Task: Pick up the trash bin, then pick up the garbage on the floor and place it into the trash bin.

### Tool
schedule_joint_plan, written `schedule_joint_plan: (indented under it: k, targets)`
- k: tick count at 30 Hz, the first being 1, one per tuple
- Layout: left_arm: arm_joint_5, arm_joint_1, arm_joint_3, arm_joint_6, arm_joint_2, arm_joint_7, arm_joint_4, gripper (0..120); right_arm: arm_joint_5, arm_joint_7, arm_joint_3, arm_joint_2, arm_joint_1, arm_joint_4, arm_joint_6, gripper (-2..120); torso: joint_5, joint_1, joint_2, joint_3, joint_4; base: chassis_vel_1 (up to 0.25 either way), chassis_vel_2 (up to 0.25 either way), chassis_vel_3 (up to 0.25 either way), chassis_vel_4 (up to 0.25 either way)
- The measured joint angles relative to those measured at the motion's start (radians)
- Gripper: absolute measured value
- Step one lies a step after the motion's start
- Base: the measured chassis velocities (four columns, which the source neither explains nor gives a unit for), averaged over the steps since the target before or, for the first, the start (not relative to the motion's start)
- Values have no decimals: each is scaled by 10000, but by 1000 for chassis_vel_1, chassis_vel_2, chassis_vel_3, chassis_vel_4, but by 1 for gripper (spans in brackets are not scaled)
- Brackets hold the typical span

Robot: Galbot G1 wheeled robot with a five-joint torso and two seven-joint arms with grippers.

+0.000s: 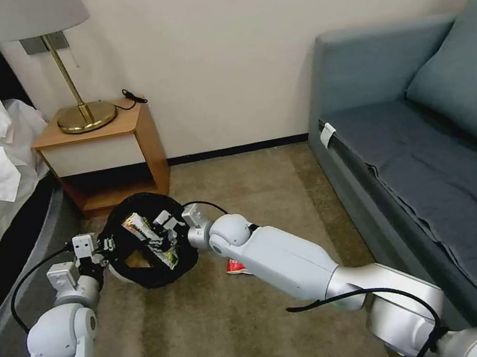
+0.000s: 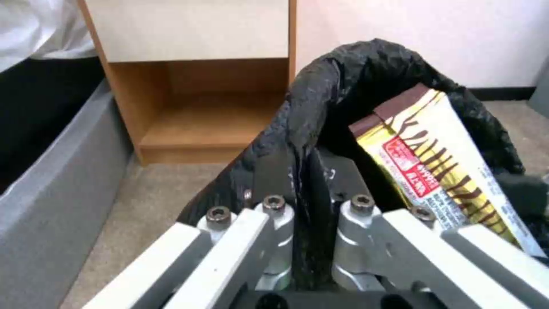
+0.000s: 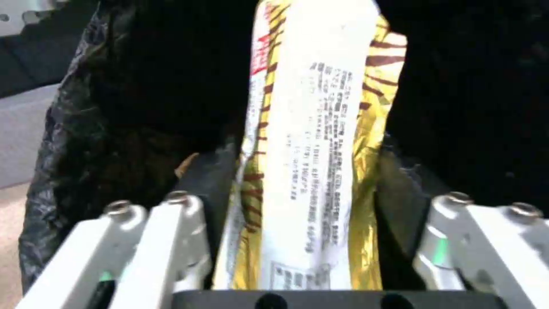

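The bin (image 1: 154, 264), lined with a black bag, tilts above the carpet before the nightstand, its mouth toward the camera. A yellow wrapper (image 1: 149, 237) with dark stripes stands lengthwise in its mouth. A red-white packet (image 1: 236, 266), apparently flat, lies on the carpet just beside the bin.

Head looks down; both wrists closely share the wrapper (image 2: 452, 171).

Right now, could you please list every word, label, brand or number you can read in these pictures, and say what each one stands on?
None reads clearly.
Yellow-dark wrapper, between the right claw's opening fingers over the trash bin: red label with white letters, too blurred to read.
The wrapper's white back panel: lines of fine print, too small to read.
Red-white snack packet on the carpet: no print legible.
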Motion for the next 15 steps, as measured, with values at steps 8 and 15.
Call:
schedule_joint_plan:
  k: [8,15]
  targets:
    - [5,56,-29,-60,-1,39,171,4,-115,-5,167,-178,-228,72,-10,88,1,-1,0,0,0,0,0,0,0]
    - [-64,18,-127,-63,70,47,205,4,-272,-16,471,-310,-268,68,62,100,1,-1,0,0,1,0,0,0,0]
